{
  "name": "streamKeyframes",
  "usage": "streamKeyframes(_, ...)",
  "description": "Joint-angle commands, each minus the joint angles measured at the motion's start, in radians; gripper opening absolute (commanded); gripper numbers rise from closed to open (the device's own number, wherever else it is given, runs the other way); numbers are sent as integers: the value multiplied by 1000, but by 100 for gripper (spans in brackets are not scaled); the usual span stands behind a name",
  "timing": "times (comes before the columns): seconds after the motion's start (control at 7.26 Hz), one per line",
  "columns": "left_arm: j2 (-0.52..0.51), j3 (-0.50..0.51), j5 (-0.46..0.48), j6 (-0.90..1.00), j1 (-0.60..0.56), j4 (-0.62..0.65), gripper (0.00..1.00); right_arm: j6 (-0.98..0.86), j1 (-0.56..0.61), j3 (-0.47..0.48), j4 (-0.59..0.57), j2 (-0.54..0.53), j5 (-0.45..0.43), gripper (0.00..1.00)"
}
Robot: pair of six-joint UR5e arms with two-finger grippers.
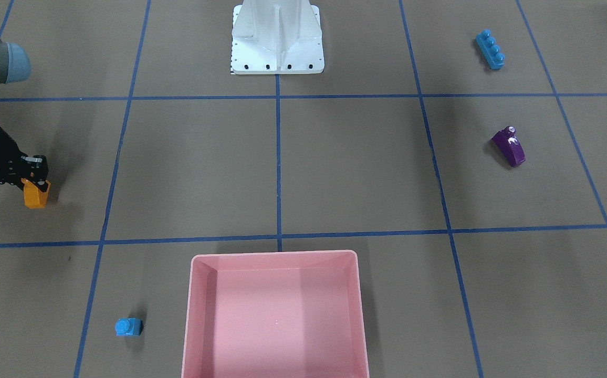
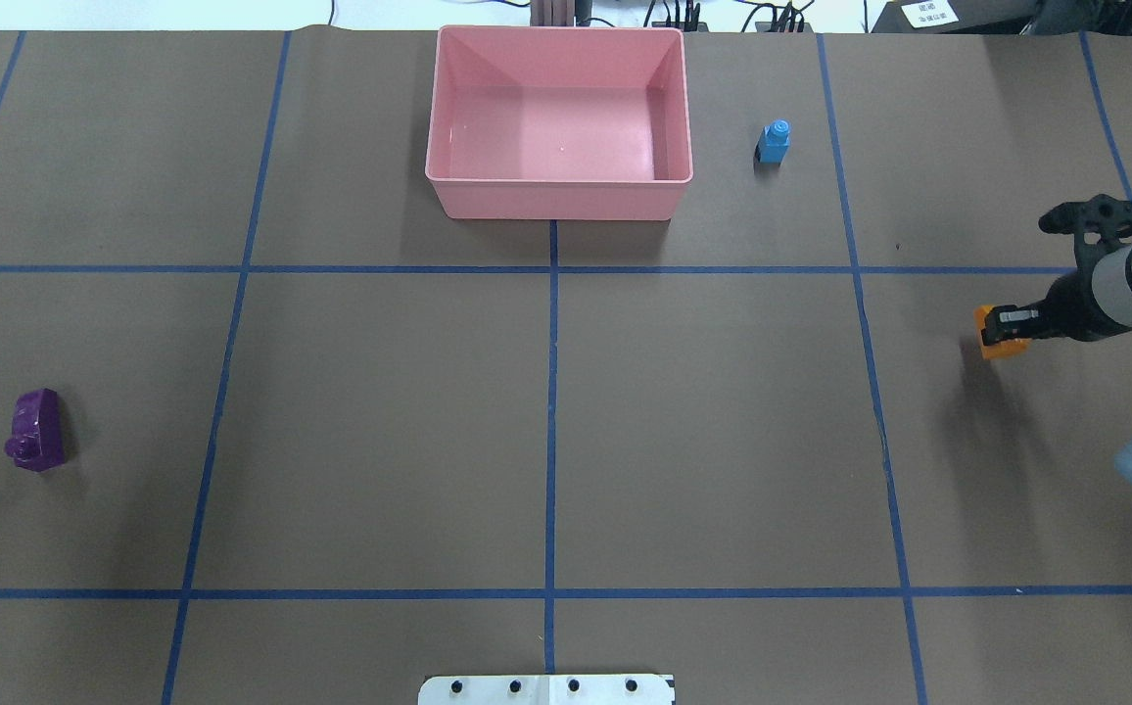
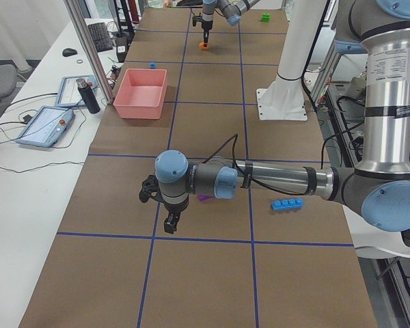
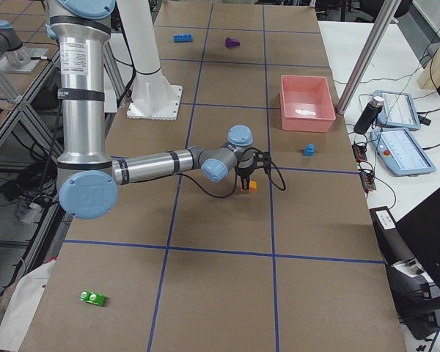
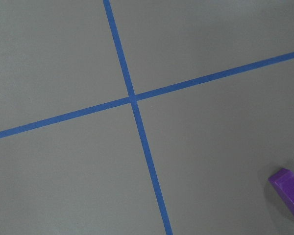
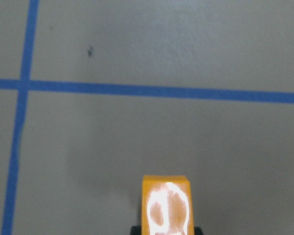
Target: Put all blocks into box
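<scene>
Brown taped table (image 1: 335,173) bearing pink box (image 1: 274,254) centrally. Right gripper (image 1: 34,181) clenching orange sloped brick (image 1: 37,195), well apart from box. Left gripper (image 3: 171,224) hovering near purple brick (image 1: 509,147); empty, whether open or closed impossible to tell.

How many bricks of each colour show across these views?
orange brick: 1
purple brick: 1
long blue brick: 1
small light-blue brick: 1
green brick: 1
Total: 5
</scene>
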Motion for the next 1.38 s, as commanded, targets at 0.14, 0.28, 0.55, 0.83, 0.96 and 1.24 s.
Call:
streamKeyframes(0.14, 0, 1, 0, -1, 3, 0, 100, 149, 27, -239, -4, 421, -3, 0)
streamKeyframes(0.28, 0, 1, 0, -1, 17, -3, 100, 212, 26, -349, -4, 566, -5, 0)
streamKeyframes(0.55, 0, 1, 0, -1, 20, -3, 100, 253, 26, -536, -264, 896, -11, 0)
streamKeyframes(0.83, 0, 3, 0, -1, 20, -3, 100, 257, 0, -779, -306, 1123, -63, 0)
streamKeyframes(0.96, 0, 4, -1, -1, 21, -3, 100, 259, -35, -900, -303, 1216, -108, 0)
streamKeyframes(1.24, -5, -8, -2, -1, 26, -6, 100, 262, -95, -927, -301, 1218, -179, 0)
